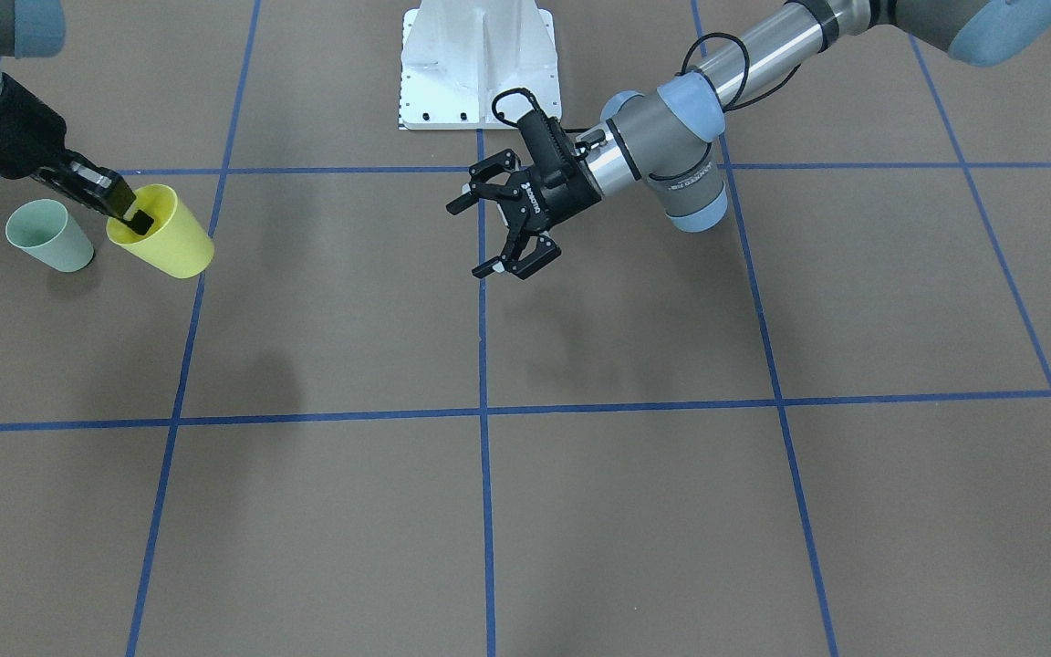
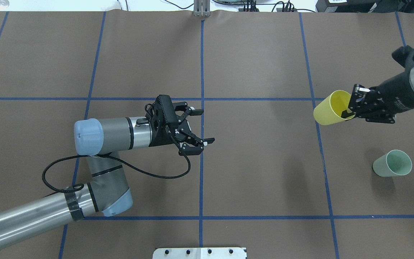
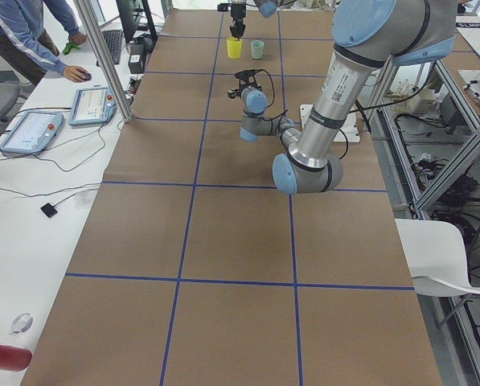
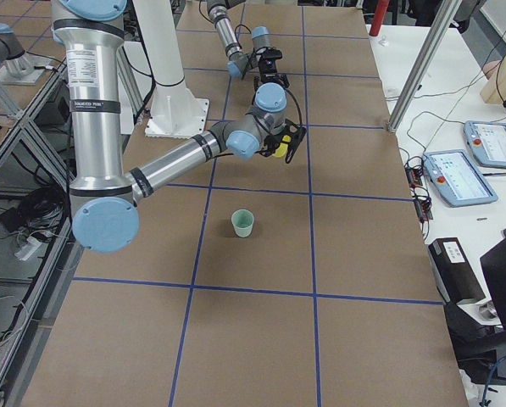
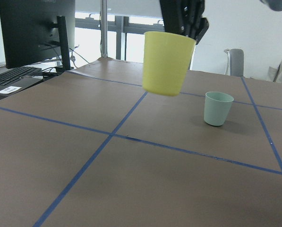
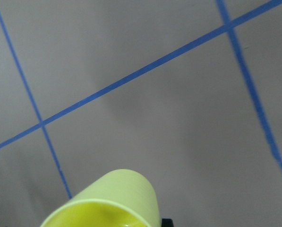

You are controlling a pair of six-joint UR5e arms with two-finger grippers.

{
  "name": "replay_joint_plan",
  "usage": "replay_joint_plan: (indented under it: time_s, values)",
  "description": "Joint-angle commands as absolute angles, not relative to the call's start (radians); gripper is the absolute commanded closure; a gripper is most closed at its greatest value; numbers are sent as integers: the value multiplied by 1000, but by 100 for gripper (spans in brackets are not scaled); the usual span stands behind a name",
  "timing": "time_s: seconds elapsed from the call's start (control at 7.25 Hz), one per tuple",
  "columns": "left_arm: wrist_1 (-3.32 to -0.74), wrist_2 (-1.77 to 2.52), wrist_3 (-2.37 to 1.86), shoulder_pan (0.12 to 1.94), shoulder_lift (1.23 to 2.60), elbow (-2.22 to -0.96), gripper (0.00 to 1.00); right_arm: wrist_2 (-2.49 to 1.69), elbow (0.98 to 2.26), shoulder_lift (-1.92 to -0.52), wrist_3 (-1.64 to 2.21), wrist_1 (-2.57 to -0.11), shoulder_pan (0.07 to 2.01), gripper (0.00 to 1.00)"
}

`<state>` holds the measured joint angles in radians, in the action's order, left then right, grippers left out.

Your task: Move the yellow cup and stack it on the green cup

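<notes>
On a brown worktop [image 2: 264, 172] gridded with blue tape, the right tool [image 2: 352, 107] is pinched shut on the rim of the yellow cup [image 2: 327, 111], holding it near upright and clear of the surface. The left tool [image 2: 203, 126] hangs wide open and empty near the centre. The green cup [image 2: 392, 163] stands at about four o'clock in the overhead view, so I judge the yellow cup should be centred over that rim and lowered straight before release.
</notes>
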<state>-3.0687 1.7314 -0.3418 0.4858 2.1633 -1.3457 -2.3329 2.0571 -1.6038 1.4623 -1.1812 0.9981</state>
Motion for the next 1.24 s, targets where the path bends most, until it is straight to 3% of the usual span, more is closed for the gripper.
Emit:
replay_joint_plan:
  time_s: [0.0,0.41,1.1]
  values:
    - [-3060,1691,-360,518,2112,-1338,1,-2287,2135,-1853,1285,-1181,1037,100]
    - [-3059,1672,-365,519,2111,-1325,1,-2269,2161,-2011,1143,-1181,1043,100]
    - [-3057,1672,-364,514,2112,-1324,1,-2238,2105,-1996,1117,-1181,1028,100]
